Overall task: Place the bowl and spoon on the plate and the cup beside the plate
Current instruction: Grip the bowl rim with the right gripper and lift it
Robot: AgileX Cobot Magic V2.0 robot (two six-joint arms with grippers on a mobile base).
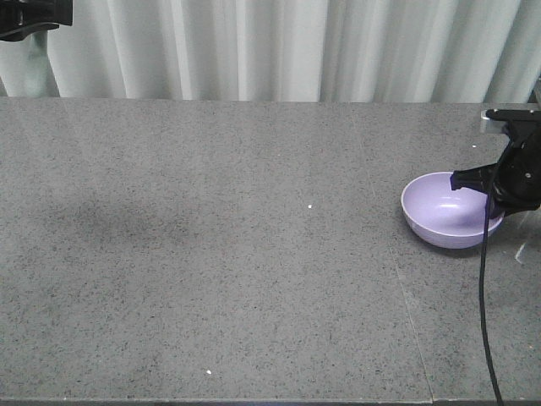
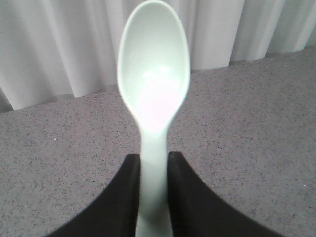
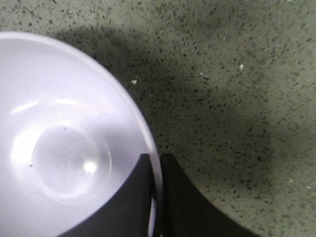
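Grey speckled tabletop (image 1: 211, 254) before white curtains (image 1: 254, 51): the lavender bowl (image 1: 444, 211) is near its right edge, with the right gripper (image 1: 489, 196) at its rim. Left wrist view: the left gripper (image 2: 154, 168) clamps the mint-green spoon (image 2: 154, 74) by the handle, scoop toward the curtains. Right wrist view: the right gripper pinches the bowl's rim, one finger inside, one outside.

Soft even light — wrist views blurry

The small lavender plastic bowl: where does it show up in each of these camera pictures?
Exterior front view: small round lavender plastic bowl near the right edge.
Left wrist view: not in it; only the pale mint-green plastic spoon.
Right wrist view: bowl fills the left half.
Shared landmark: grey speckled tabletop in all three.
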